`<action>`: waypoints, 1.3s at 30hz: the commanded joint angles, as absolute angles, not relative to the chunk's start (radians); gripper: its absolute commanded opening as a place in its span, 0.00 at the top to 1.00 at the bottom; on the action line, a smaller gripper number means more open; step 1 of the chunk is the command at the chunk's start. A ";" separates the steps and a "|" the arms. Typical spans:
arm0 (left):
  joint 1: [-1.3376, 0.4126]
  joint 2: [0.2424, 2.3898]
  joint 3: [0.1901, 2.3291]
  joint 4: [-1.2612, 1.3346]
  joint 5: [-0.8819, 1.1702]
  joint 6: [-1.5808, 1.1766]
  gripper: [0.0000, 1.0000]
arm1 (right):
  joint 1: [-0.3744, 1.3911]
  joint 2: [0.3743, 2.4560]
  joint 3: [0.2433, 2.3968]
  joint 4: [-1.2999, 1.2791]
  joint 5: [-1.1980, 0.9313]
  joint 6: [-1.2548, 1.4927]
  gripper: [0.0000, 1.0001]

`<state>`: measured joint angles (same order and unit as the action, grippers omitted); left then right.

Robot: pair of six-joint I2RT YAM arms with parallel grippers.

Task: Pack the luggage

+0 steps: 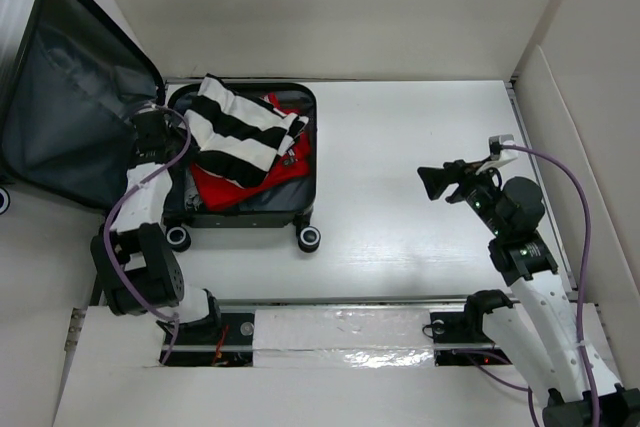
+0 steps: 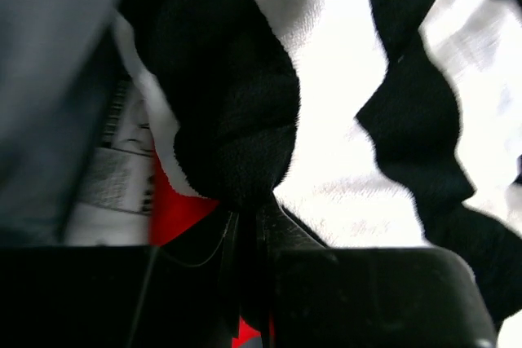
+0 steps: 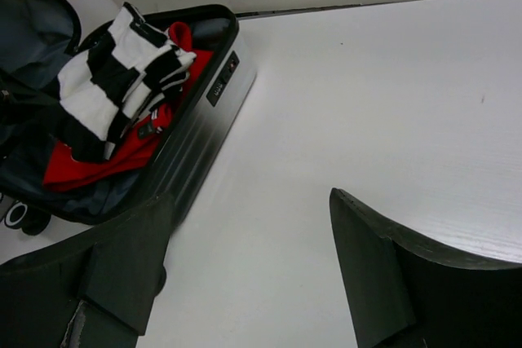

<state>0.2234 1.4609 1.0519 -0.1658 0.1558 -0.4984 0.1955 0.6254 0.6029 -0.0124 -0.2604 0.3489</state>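
The luggage (image 1: 311,152) lies open at the left of the table, its lid (image 1: 70,97) leaning back and showing grey lining. A black-and-white striped garment (image 1: 240,132) lies on a red garment (image 1: 250,187) inside the base. My left gripper (image 1: 178,143) is at the base's left edge. In the left wrist view it (image 2: 249,205) is shut on a fold of the striped garment (image 2: 342,120), with red cloth (image 2: 175,209) beneath. My right gripper (image 1: 435,184) hangs open and empty over the table, right of the luggage. Its wrist view (image 3: 251,197) shows the case (image 3: 212,120) and the striped garment (image 3: 114,87).
The case's wheels (image 1: 309,239) (image 1: 178,238) face the near edge. White walls enclose the table at the back and right (image 1: 560,117). A taped strip (image 1: 340,337) runs along the front between the arm bases.
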 commanded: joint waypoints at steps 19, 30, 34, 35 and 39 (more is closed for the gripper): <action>0.239 1.224 0.874 -0.226 0.137 -0.532 0.81 | 0.198 0.575 0.598 0.041 -0.291 0.324 0.17; 0.239 0.876 1.011 -0.281 -0.151 -0.586 0.62 | 0.207 0.655 0.610 0.064 -0.452 0.311 0.87; 0.230 0.663 1.008 -0.423 -0.381 -0.594 0.95 | 0.242 0.676 0.617 0.057 -0.456 0.295 0.92; 0.230 0.658 1.029 -0.483 -0.497 -0.609 1.00 | 0.242 0.676 0.618 0.051 -0.453 0.295 0.90; 0.230 0.638 1.013 -0.675 -0.811 -0.759 1.00 | 0.253 0.677 0.629 0.034 -0.465 0.281 0.87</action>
<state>0.2310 0.5991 1.0508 -0.4458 -0.4919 -0.6399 0.2436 0.6827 0.5900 0.0139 -0.4297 0.3054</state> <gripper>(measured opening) 0.003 0.127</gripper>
